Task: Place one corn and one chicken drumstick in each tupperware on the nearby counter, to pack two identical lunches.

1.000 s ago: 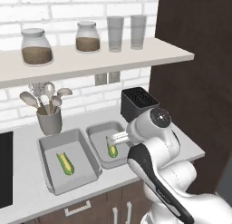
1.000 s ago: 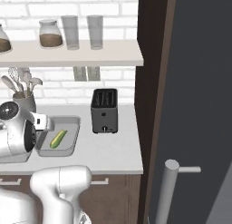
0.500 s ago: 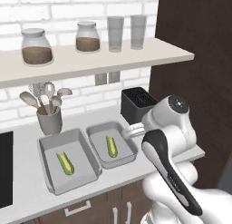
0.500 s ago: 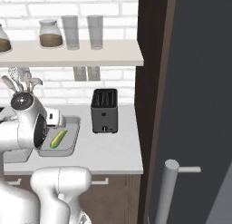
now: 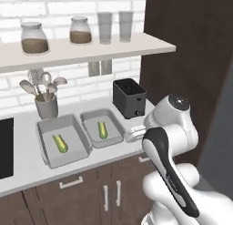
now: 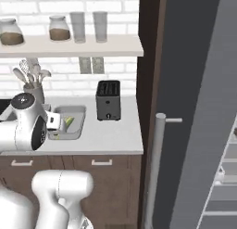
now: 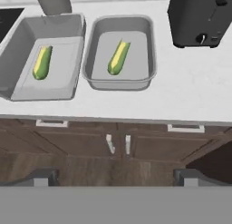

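Tool [image 7: 116, 178] spread wide, empty, off the counter [image 7: 190, 91] edge, facing brown cabinets [image 7: 81, 148].

The white arm rises with its elbow bent, hand reaching left; the gripper [image 7: 116, 177] stands wide open (fingertips [image 7: 43, 177] far apart), holding nothing.
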You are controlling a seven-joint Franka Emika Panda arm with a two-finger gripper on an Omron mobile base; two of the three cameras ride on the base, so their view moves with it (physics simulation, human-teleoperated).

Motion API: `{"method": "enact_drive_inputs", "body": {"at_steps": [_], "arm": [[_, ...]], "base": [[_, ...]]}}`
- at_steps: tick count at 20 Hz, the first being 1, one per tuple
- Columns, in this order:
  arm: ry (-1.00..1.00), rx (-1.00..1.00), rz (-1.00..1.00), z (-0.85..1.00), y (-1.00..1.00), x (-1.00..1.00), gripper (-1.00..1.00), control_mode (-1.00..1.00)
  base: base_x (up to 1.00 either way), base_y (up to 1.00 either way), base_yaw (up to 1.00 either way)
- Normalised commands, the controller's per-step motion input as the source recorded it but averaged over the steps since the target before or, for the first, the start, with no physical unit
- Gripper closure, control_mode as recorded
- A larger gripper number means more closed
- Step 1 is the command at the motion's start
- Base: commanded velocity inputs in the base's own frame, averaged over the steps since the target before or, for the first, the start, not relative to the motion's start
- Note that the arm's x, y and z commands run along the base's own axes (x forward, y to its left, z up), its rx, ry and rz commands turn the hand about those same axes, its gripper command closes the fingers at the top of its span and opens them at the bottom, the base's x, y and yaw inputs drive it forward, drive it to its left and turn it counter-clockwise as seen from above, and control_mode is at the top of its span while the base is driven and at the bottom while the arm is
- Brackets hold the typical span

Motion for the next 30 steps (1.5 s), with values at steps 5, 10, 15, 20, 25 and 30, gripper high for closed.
{"method": "enact_drive_inputs", "body": {"at_steps": [5,10,15,20,25,30], "arm": [[0.0,0.0,0.0,0.0,0.0,0.0,-1.0,1.0],[0.0,0.0,0.0,0.0,0.0,0.0,-1.0,1.0],[0.0,0.0,0.0,0.0,0.0,0.0,-1.0,1.0],[0.0,0.0,0.0,0.0,0.0,0.0,-1.0,1.0],[0.0,0.0,0.0,0.0,0.0,0.0,-1.0,1.0],[0.0,0.0,0.0,0.0,0.0,0.0,-1.0,1.0]], "base": [[-1.0,-0.13,-0.2],[-0.72,-0.23,-0.57],[-0.42,-0.33,-0.68],[-0.25,-0.56,-0.67],[-0.1,-0.71,-0.62],[-0.04,-0.97,-0.55]]}}
